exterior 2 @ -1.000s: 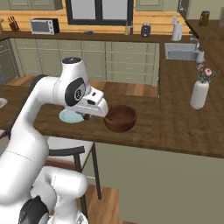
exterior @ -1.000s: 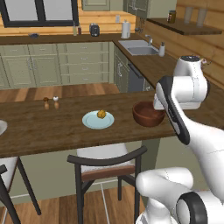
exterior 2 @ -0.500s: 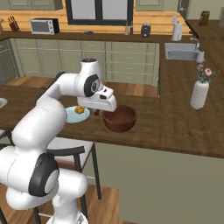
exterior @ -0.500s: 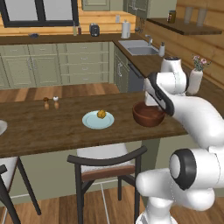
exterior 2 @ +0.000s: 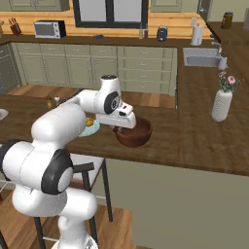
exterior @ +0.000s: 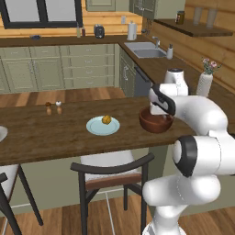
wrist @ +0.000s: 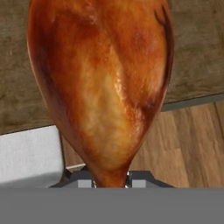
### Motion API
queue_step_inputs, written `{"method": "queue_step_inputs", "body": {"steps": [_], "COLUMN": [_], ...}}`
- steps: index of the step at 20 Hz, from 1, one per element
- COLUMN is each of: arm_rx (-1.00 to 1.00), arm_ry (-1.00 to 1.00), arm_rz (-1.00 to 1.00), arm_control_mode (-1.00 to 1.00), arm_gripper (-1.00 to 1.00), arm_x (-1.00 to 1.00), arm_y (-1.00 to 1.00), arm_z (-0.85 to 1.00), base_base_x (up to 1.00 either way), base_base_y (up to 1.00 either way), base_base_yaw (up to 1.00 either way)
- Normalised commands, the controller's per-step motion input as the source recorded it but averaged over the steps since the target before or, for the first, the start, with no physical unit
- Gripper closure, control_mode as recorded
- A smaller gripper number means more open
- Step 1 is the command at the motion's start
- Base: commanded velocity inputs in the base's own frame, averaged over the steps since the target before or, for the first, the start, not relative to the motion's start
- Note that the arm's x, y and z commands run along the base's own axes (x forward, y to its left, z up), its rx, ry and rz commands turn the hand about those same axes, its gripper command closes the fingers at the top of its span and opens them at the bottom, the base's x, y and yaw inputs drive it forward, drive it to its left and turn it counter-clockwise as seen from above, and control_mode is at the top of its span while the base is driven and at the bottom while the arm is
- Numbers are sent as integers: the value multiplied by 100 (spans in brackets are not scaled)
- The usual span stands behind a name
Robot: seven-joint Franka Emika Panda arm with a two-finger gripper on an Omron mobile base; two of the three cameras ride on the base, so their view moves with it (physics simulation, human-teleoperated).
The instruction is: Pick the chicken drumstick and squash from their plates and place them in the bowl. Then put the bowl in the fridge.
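Note:
My gripper (wrist: 112,181) is shut on the chicken drumstick (wrist: 105,83), glossy orange-brown, its thin bone end between the fingertips and its thick end pointing away. The hand (exterior 2: 122,124) hangs at the left rim of the dark reddish-brown bowl (exterior 2: 135,136), which stands on the wooden counter (exterior: 46,137). From the left base camera the bowl (exterior: 156,124) sits just under the hand. The yellow-orange squash (exterior: 106,120) lies on the pale blue plate (exterior: 103,127), left of the bowl. A whitish plate (exterior: 1,133) peeks in at the far left edge. The fridge is out of view.
Two small shakers (exterior: 53,108) stand at the counter's far side. A white vase with flowers (exterior 2: 222,103) is on the side counter to the right. A dark chair (exterior: 114,167) is tucked under the near edge. The sink (exterior: 144,49) lies beyond.
The arm has swung round, and the hand with the drumstick has moved a little down and further over the bowl's rim.

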Motion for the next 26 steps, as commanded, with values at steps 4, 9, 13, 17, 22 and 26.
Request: {"method": "queue_step_inputs", "body": {"steps": [4, 9, 13, 17, 22, 26], "arm_rx": [1, 0, 0, 0, 0, 0], "arm_ry": [0, 0, 0, 0, 0, 0], "arm_rz": [0, 0, 0, 0, 0, 0], "arm_control_mode": [-100, -100, -100, -100, -100, -100], "arm_gripper": [100, 100, 100, 100, 100, 100], "arm_x": [84, 66, 39, 19, 46, 64], "arm_y": [-26, -19, -9, -4, -6, -7], "arm_z": [0, -21, -55, -79, -5, 0], "base_base_x": [0, 0, 0, 0, 0, 0], "base_base_y": [0, 0, 0, 0, 0, 0], "base_base_yaw": [0, 0, 0, 0, 0, 0]}}
